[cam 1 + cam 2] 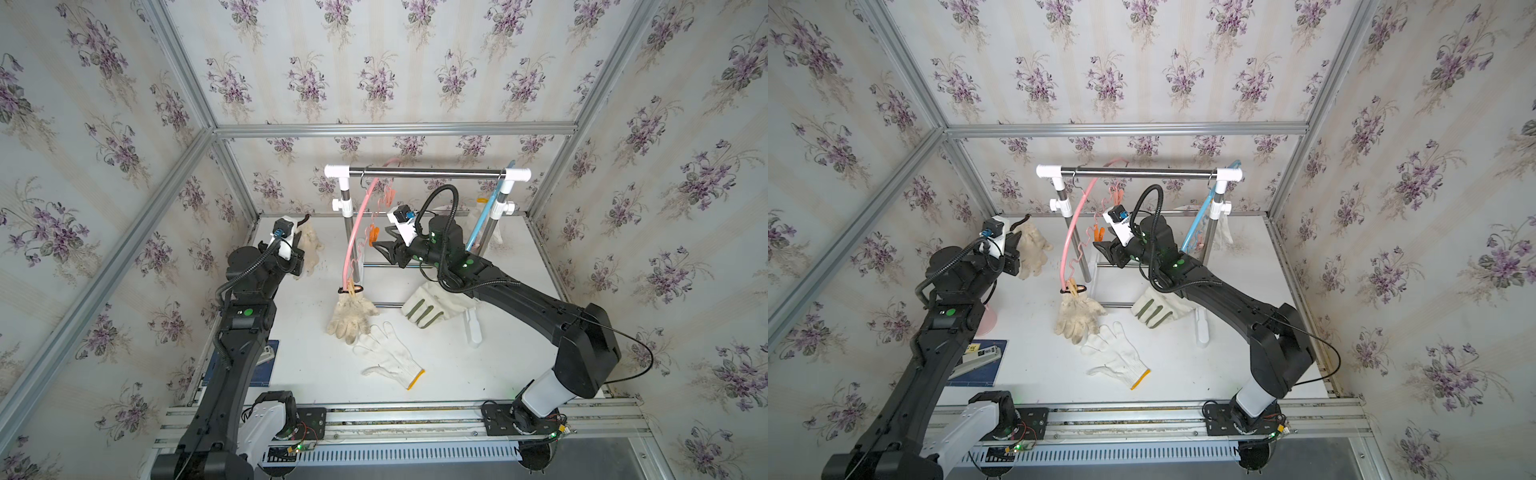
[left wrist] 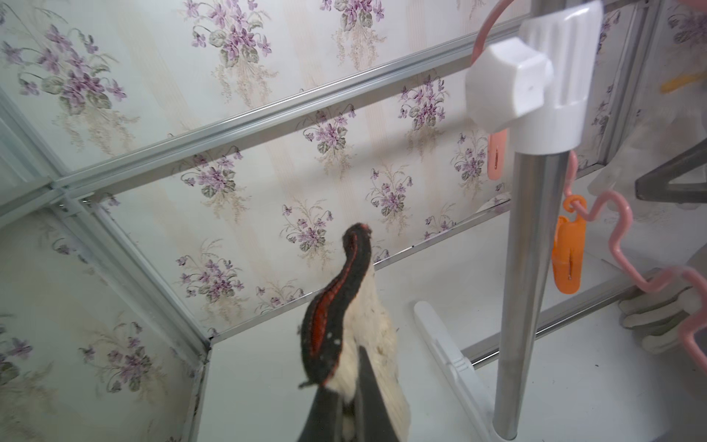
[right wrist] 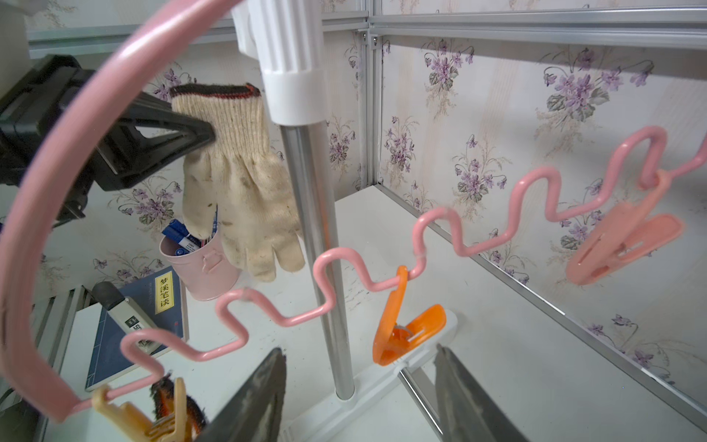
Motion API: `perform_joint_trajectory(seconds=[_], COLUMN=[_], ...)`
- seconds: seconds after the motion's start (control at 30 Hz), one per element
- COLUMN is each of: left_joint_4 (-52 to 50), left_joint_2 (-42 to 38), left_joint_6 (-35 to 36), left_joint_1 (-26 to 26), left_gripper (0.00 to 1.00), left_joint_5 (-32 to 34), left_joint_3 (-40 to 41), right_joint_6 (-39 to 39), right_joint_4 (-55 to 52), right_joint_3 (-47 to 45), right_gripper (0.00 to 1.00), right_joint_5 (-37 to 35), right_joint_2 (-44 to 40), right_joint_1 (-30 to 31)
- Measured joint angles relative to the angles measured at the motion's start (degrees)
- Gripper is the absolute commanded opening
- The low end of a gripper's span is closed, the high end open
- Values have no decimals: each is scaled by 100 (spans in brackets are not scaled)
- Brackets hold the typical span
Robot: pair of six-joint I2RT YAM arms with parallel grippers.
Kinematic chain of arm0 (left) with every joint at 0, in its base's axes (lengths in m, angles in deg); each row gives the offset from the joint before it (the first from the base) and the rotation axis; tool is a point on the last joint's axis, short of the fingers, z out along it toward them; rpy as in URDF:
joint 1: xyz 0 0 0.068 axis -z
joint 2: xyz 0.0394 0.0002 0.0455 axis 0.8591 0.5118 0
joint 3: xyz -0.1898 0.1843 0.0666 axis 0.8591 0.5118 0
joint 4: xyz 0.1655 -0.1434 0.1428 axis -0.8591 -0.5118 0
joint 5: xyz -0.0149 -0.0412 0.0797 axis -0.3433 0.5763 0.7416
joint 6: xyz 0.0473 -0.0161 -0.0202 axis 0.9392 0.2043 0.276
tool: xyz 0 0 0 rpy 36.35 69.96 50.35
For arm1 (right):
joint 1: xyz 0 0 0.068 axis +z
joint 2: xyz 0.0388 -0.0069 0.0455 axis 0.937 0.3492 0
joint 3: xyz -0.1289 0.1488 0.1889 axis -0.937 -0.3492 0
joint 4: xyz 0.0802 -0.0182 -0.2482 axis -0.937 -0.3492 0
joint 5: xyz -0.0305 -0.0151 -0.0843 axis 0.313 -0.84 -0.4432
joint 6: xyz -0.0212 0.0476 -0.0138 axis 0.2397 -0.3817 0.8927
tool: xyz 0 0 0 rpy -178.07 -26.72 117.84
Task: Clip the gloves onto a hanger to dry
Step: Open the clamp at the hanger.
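My left gripper point(image 2: 350, 386) is shut on a dirty-cream knit glove point(image 2: 369, 325) just below its black-and-red cuff and holds it up left of the rack, fingers hanging point(image 3: 245, 183). The pink hanger point(image 1: 360, 218) hangs tilted from the rail. My right gripper point(image 3: 359, 356) stands open close to the hanger's orange clip point(image 3: 401, 329), touching nothing. A second cream glove point(image 1: 351, 318) hangs from a yellowish clip point(image 1: 351, 289) at the hanger's low end. A white glove with a yellow cuff point(image 1: 388, 353) and a canvas glove with green patches point(image 1: 426, 309) lie on the table.
The rack's steel rail point(image 1: 424, 172) and posts stand at the back, with a white foot point(image 1: 473, 328) on the table. A blue hanger point(image 1: 484, 220) holds a pale glove point(image 1: 1225, 226). A pink clip point(image 3: 619, 241) hangs free. A pink cup point(image 3: 199, 264) and a blue book point(image 1: 980, 361) sit at left.
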State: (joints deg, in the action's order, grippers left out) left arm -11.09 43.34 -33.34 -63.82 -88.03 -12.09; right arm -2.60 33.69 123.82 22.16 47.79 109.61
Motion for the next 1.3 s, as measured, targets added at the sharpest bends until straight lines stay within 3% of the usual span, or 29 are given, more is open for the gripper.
perform_joint_trajectory(seconds=[0.2, 0.33, 0.7, 0.93, 1.13, 1.3], left_joint_4=[688, 968, 1390, 1526, 1552, 1541], left_joint_2=[730, 946, 1333, 1283, 1128, 1084], left_joint_6=[-212, -234, -229, -229, -223, -125], left_joint_1=[-9, -15, -15, -15, -7, -7], left_gripper=[0, 0, 0, 0, 0, 0], left_joint_5=[-249, -293, -474, -570, -599, -636], left_joint_3=[-20, -4, -50, -48, 92, 105], right_joint_6=[-275, -275, -844, -1300, -1447, -1456], right_joint_4=[-232, -535, -960, -1073, -1062, -678], right_joint_3=[289, 201, -61, 341, 442, 229], right_gripper=[58, 58, 57, 59, 62, 64], right_joint_5=[-494, -1038, -3274, -4642, -5283, -5023], right_joint_2=[63, -118, -435, 33, 470, 466], right_joint_1=[96, 527, 1665, 2310, 2205, 1711])
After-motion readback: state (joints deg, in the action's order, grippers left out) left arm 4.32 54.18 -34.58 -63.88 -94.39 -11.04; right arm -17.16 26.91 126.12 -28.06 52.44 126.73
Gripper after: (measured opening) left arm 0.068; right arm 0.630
